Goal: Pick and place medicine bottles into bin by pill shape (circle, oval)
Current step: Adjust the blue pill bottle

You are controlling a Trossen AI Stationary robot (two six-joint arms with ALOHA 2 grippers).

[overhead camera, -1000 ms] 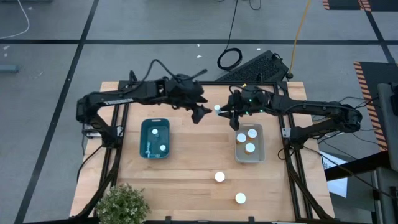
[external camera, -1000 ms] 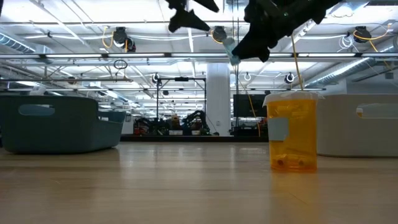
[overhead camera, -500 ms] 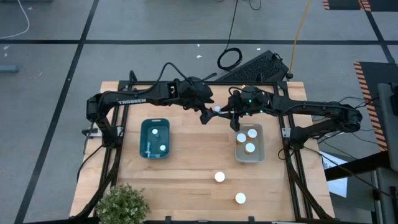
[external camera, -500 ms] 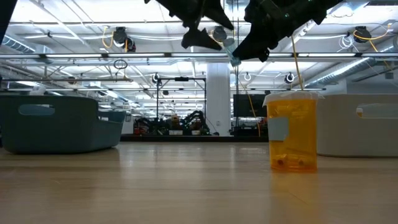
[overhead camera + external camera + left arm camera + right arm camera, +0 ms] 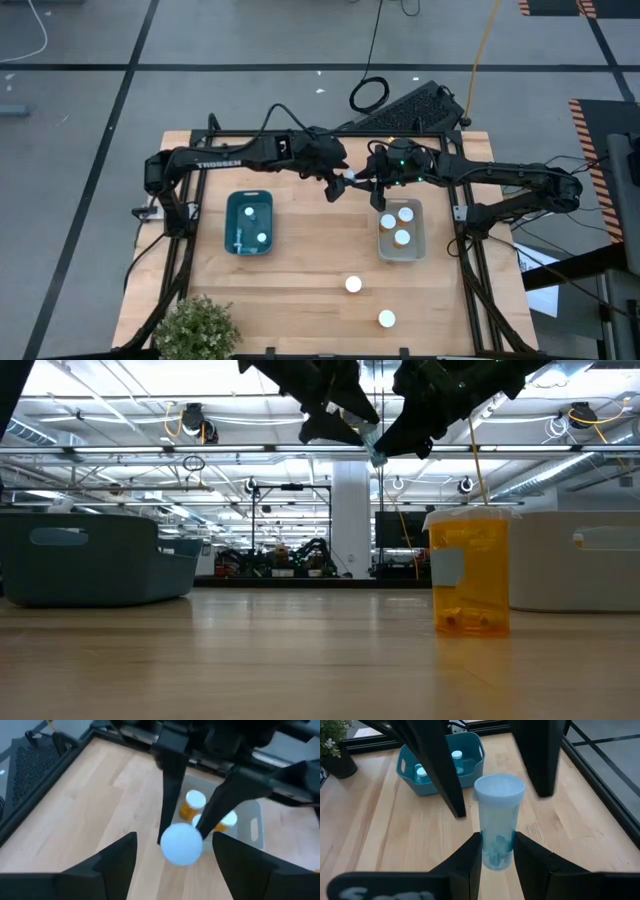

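The right pincer (image 5: 497,852) is clamped on a pale blue medicine bottle (image 5: 498,822), holding it upright well above the worktop (image 5: 310,260), near the far middle of it. The bottle has a clear, blue-tinted body and a wider ribbed cap of the same pale colour; a few small pills lie at its bottom, their shape too small to tell. The two dark fingers (image 5: 464,865) press against the lower part of its body from both sides. The left pincer (image 5: 175,855) faces it from the other side, its jaws spread wide with the bottle's round cap (image 5: 181,844) between them, the fingers not touching it. From above, both pincers meet between the two bins, with the bottle (image 5: 350,177) showing as a small pale dot. The teal bin (image 5: 250,222) on the left side of the worktop holds two bottles with pale caps. The grey bin (image 5: 402,240) on the right side holds three amber bottles with white caps. Two more white-capped bottles (image 5: 353,285) stand on the near part of the worktop, well apart from each other. In the low view an amber bottle (image 5: 470,572) stands upright on the wood.
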